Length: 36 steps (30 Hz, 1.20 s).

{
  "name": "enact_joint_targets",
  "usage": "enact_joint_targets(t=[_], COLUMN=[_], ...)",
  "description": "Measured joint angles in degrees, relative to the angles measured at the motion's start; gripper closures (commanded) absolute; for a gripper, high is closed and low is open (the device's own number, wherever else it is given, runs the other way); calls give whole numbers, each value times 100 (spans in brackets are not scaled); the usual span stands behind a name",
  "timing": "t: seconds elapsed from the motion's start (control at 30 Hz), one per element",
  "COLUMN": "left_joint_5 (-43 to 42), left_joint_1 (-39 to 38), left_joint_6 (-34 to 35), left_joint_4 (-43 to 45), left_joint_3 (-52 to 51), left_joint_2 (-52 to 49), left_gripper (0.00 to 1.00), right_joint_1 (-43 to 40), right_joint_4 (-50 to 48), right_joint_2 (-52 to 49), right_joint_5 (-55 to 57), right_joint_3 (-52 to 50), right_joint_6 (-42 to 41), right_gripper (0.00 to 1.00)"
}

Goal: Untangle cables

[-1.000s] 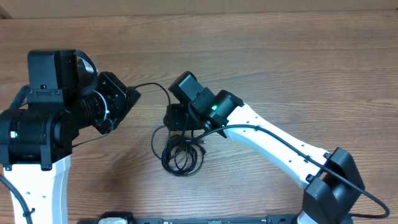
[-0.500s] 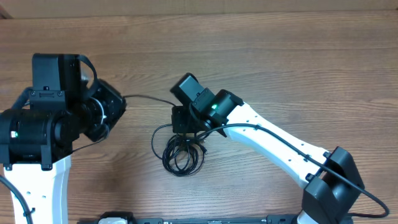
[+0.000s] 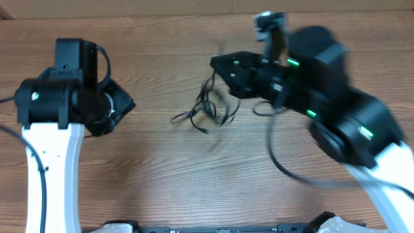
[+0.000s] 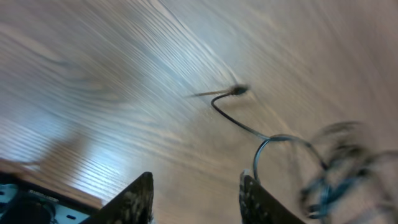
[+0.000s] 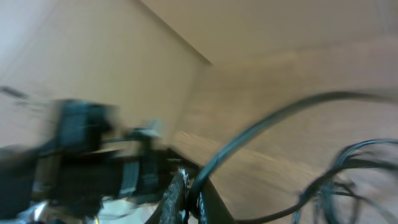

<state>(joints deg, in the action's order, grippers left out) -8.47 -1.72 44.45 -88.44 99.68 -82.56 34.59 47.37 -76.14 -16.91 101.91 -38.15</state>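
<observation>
The thin black cables point(image 3: 208, 109) hang as a loose, blurred tangle over the table's middle, with one end trailing left. My right gripper point(image 3: 220, 66) is raised and blurred by motion. In the right wrist view its jaws point(image 5: 193, 194) are shut on one cable strand point(image 5: 261, 134), and more loops point(image 5: 354, 165) dangle to the right. My left gripper point(image 3: 121, 107) is at the left, apart from the tangle. In the left wrist view its fingers point(image 4: 196, 194) are open and empty. A cable end with a small plug point(image 4: 236, 91) and a blurred bundle point(image 4: 342, 168) lie ahead of them.
The wooden table point(image 3: 194, 181) fills the view. A cardboard wall point(image 3: 194, 8) runs along the back edge. The right arm's own thicker black wire point(image 3: 284, 165) loops down over the table at the right.
My right arm has swung up and back to the right, lifting the cable bundle off the table. The left gripper has drawn back to the left and no longer holds the cable end.
</observation>
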Motion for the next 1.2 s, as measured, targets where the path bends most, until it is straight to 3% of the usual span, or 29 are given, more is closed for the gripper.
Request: enact_joint_targets(t=[0.23,0.43,0.5,0.9,1.2], left_joint_5=[-1742,-3069,-3265,-3648,-3674], left_joint_1=[0,-50,-125,-852,-1250], left_joint_6=[-1882,-3495,-3764,-4907,-4883], left_joint_4=[-42,-216,-214,-20,629], left_joint_3=[-22,-26,-26,-26,-26], left_joint_2=[-409,-450,-450,-450,-450], left_gripper=[46,8,1,1,0], right_joint_1=[0,0,0,0,0], right_joint_4=[-74,-48,-46,-155,-170], right_joint_2=[234,-72,-142,-258,-258], right_joint_5=[-87,-94,-122,-262,-603], right_joint_3=[13,9,9,9,9], right_joint_6=[-533,-881,-1023,-1683,-1886], right_gripper=[96,96,96,96,96])
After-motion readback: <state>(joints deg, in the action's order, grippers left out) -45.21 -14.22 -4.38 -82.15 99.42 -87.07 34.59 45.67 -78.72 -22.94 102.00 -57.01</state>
